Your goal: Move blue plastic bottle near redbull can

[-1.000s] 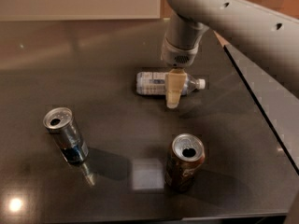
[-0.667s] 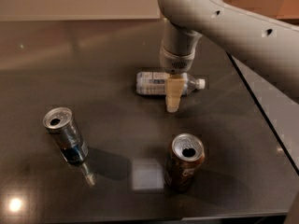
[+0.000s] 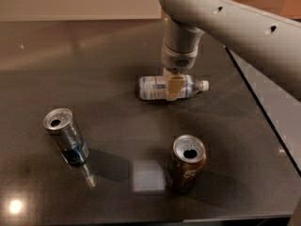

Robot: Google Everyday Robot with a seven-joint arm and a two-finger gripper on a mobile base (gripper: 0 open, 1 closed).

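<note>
Since a second ago our tool (image 3: 172, 85) has edged closer over the bottle (image 3: 153, 87), which lies slightly shifted on its side at mid-desk (image 3: 94, 55). Whether the tool grips it we cannot tell. We see the redbull can (image 3: 66, 135) standing well apart, lower left in view.

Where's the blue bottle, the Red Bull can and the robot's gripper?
blue plastic bottle (image 3: 151, 87), camera view, on its label.
redbull can (image 3: 71, 142), camera view, on its side wall.
gripper (image 3: 173, 88), camera view, at its tip, over the bottle's middle.
</note>
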